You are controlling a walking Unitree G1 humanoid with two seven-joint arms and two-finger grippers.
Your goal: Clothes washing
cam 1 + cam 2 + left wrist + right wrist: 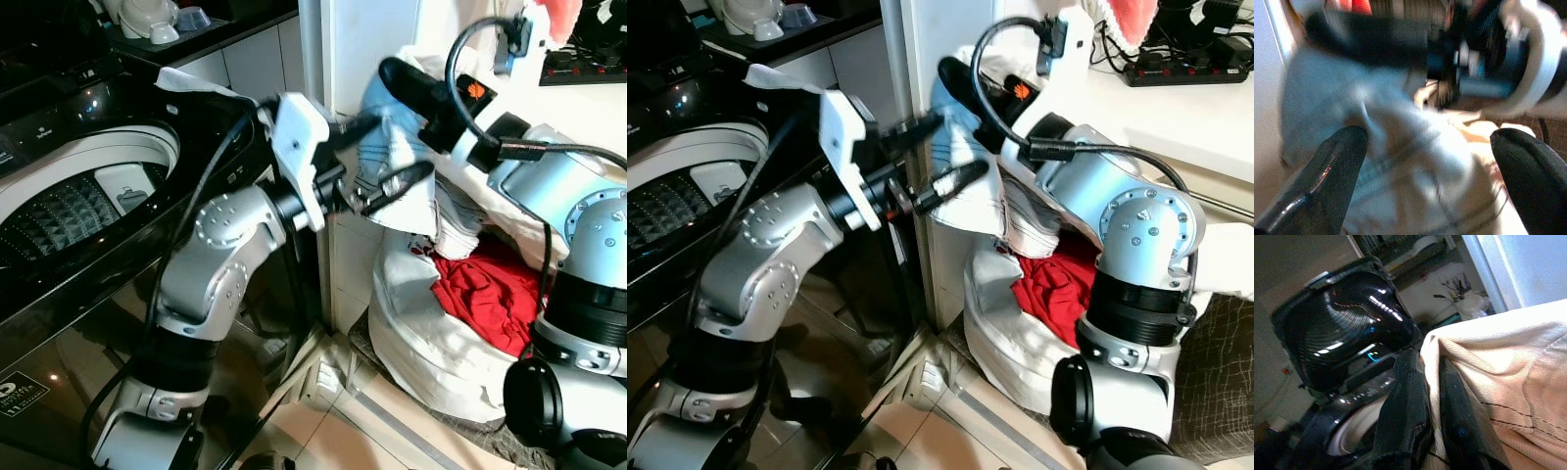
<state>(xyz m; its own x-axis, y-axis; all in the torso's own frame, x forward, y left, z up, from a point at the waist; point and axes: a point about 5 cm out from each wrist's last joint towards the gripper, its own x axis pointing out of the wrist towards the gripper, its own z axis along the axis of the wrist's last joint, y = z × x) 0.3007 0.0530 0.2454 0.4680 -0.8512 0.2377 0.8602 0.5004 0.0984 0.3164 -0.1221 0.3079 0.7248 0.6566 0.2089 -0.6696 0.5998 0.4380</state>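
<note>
Early in the load, by the look of it. Right gripper [1432,421] pinched tight on a fold of the pale garment [402,166], lifted clear above the white laundry bag [441,343]. Left gripper [1430,171] spread wide, 2 fingers either side of the same cloth, nothing clamped. Washing machine [88,196] beyond the left gripper, lid up, drum [69,211] open, no clothes visible in the part shown. Below the right gripper, red clothing [485,294] in the bag with other pale pieces. Likely left: carry this 1 over, drop it in, then the rest.
</note>
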